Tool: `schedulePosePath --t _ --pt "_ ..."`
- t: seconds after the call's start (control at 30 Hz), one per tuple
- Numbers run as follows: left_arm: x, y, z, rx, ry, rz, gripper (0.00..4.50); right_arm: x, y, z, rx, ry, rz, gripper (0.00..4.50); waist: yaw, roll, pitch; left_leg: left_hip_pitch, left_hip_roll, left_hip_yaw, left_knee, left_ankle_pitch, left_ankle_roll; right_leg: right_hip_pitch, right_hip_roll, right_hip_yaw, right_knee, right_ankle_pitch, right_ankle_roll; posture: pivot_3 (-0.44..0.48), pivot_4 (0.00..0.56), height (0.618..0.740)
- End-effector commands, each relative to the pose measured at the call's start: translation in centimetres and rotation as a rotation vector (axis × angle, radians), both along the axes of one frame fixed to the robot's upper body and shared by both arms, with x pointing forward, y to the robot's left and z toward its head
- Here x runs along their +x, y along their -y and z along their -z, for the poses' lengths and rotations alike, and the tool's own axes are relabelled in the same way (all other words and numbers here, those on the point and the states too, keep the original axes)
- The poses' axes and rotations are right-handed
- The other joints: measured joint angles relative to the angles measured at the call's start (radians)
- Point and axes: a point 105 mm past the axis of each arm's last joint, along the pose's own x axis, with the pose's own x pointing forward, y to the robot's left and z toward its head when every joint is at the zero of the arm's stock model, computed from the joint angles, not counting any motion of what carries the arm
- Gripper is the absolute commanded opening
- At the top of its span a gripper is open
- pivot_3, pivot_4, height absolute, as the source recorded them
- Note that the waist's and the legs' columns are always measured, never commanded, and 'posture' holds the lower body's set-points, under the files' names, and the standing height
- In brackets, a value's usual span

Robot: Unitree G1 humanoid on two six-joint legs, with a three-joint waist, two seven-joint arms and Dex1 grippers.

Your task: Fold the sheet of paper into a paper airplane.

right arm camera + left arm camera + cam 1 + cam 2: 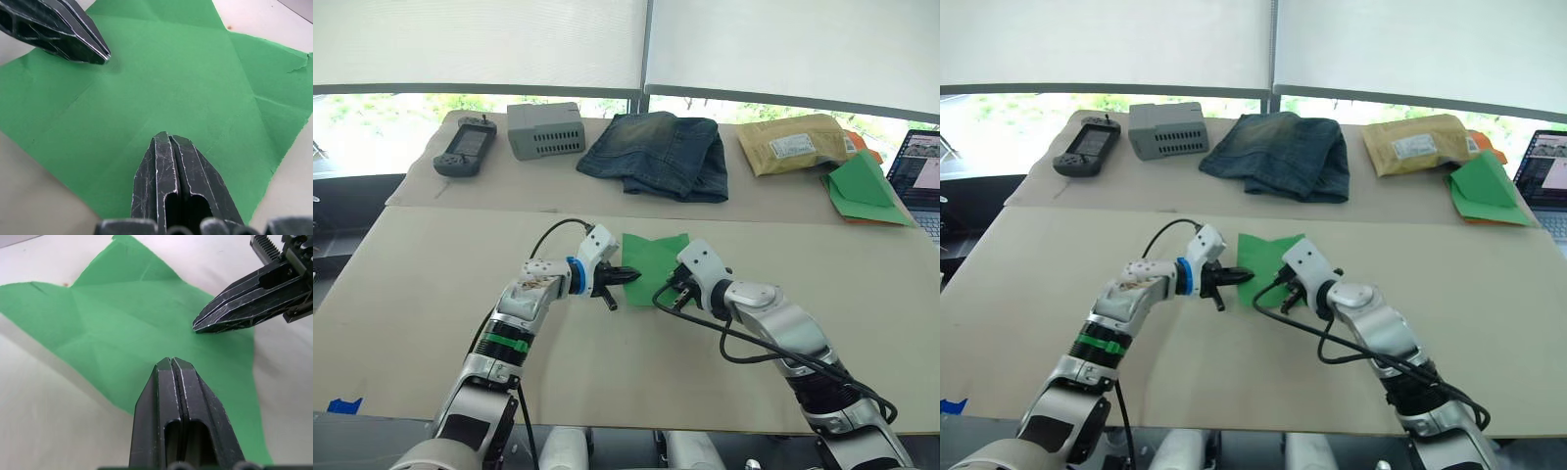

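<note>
Window blinds and greenery run behind two tan tables set end to end. Far table, left to right: handheld controller (pixel 464 148) at the left end, grey box (pixel 545 129), folded jeans (pixel 659 153) mid-table, padded envelope (pixel 795 143), then a green paper stack (pixel 864 189) with an orange edge near the right end, and a laptop (pixel 920 176) at the right edge.

Near table (pixel 431 294): left gripper (pixel 625 276) comes in from the left, fingers clenched together with nothing between them, tip resting on or just above the left part of the sheet (pixel 655 264). Sheet lies flat in the middle of the near table, toward its far edge, bright green, unfolded but crossed with creases; its far edge has a notch between two raised corners. Right gripper (pixel 677 296) comes in from the right, fingers likewise pressed closed and empty, tip over the sheet's near right part. In the wrist views the two tips face each other across the paper, apart.

Handling, by judgement: very light, thin, floppy, likely to slide on the smooth tabletop and tear at the edges; one small nick shows on an edge already. Flat paper gives nothing to pinch from above. Best bet: pin one side with a closed tip, lift a free corner or edge with the other, fold along an existing crease.
</note>
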Motion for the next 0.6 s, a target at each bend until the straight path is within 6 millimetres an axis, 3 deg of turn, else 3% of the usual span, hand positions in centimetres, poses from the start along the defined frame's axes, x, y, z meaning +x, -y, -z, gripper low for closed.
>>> schedulePosePath --t 0.03,0.1,0.23,0.37,0.6 --pt "-0.2 0.6 0.0 0.027 0.028 0.020 0.00 0.4 -0.1 -2.9 0.082 0.075 0.008 0.04 0.000 0.000 0.000 0.000 0.000 0.000 0.000 0.000 0.000 0.000 0.000 0.000 0.000 0.000 0.000 0.000 0.150 0.734" --pt "-0.2 0.5 0.3 0.050 0.033 0.024 0.00 0.6 0.0 -4.4 0.157 0.110 0.018 0.04 0.000 0.000 0.000 -0.001 0.000 0.000 0.000 0.000 0.000 -0.001 0.000 0.000 0.000 0.000 0.000 0.000 0.150 0.734" --pt "-0.1 0.3 0.4 0.056 0.035 0.027 0.00 0.4 1.6 -6.6 0.259 0.125 0.061 1.27 0.000 0.000 0.000 -0.001 0.000 0.000 0.000 0.000 0.000 -0.001 0.000 0.000 0.000 0.000 0.000 0.000 0.150 0.734" --pt "0.1 0.0 0.1 0.054 0.043 0.026 0.00 0.7 3.9 -6.9 0.236 0.123 0.152 2.62 0.000 0.000 0.000 -0.001 0.000 0.000 0.000 0.000 0.000 -0.001 0.000 0.000 0.000 0.000 0.000 0.000 0.150 0.734" --pt "0.1 -0.1 0.0 0.060 0.056 0.026 0.00 1.1 5.2 -4.3 0.448 -0.059 0.295 2.62 -0.004 0.000 0.000 -0.001 0.000 0.000 0.000 0.000 0.000 -0.001 0.000 0.000 0.000 0.000 0.000 0.000 0.150 0.734"
